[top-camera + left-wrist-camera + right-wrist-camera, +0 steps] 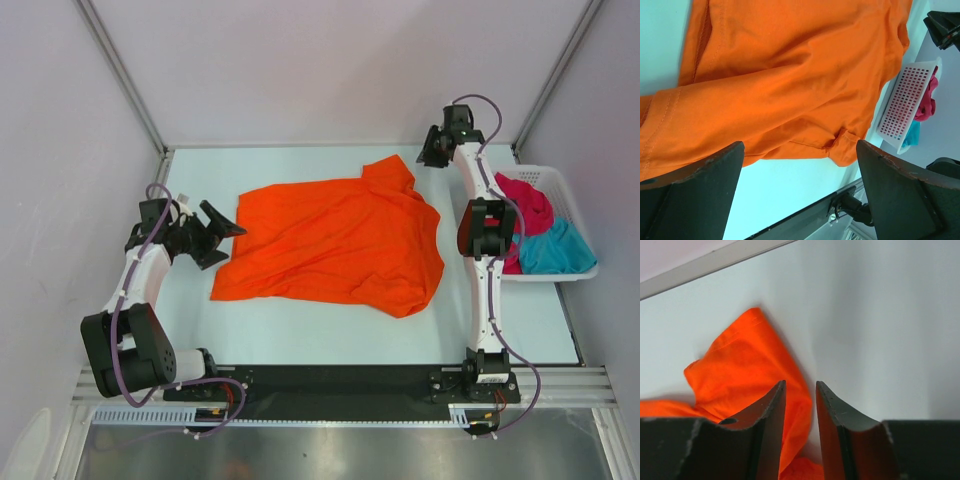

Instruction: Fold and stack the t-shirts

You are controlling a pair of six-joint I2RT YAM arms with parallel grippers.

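My L gripper (222, 228) is spread wide w/ nothing in it, at the left edge of the orange shirt (335, 240), mid-frame. R gripper (800, 385): fingers a narrow gap apart, nothing clamped, upper right by a sleeve. Red shirt (525, 200) & teal shirt (560, 250) sit in basket (560, 178), right edge.

Pale mint table (300, 325) enclosed by plain lilac walls (330, 70), with 2 metal corner posts (120, 75).

My pale surface (300, 325) carries an orange t-shirt (335, 245), spread flat with creases. A white lattice basket (560, 188) stands on it to that shirt's right.
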